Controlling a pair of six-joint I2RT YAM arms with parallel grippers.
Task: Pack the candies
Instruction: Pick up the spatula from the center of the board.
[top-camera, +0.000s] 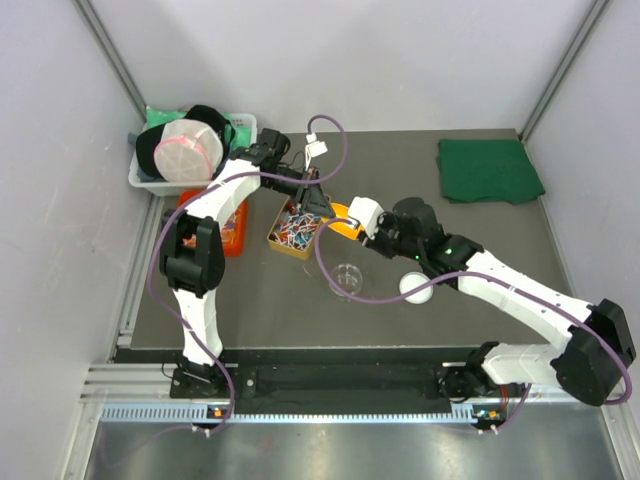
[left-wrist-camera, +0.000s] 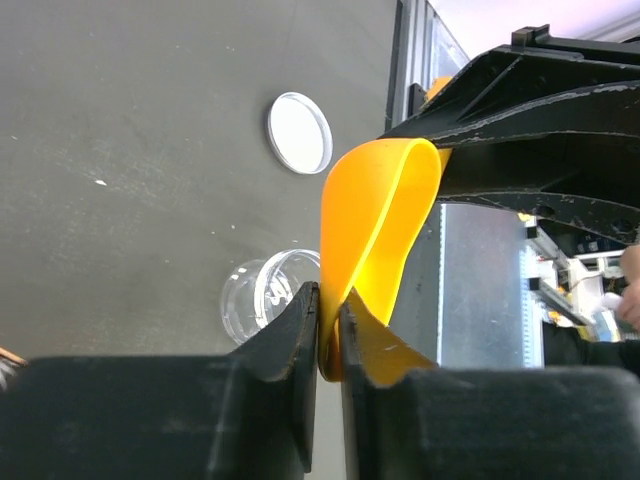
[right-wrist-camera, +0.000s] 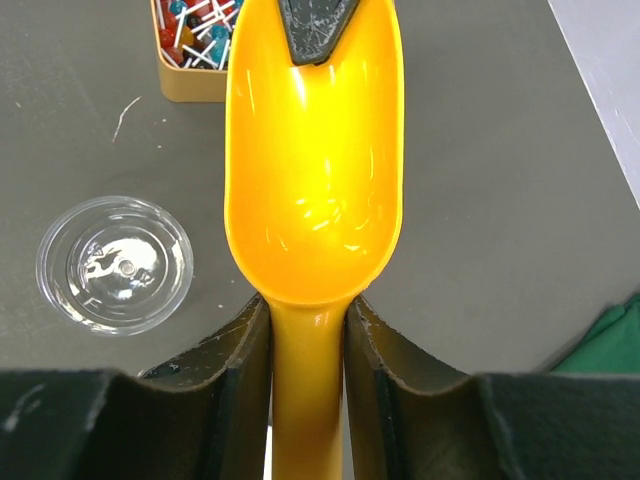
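Glossy orange plastic scoop (right-wrist-camera: 315, 180), clear plastic cup (right-wrist-camera: 113, 262), matt grey table (right-wrist-camera: 480, 200), green cloth (top-camera: 488, 170)

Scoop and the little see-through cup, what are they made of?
The scoop looks like smooth, glossy orange plastic: bright lights gleam off its bowl, and the colour is even all over. The cup looks like thin clear plastic, because you can see the dark surface straight through it. It could be glass, though; the look alone can't settle that.

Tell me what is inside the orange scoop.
The orange scoop holds nothing visible: its bowl is bare and glossy. A fingertip of the left gripper covers part of the far rim, hiding that spot.
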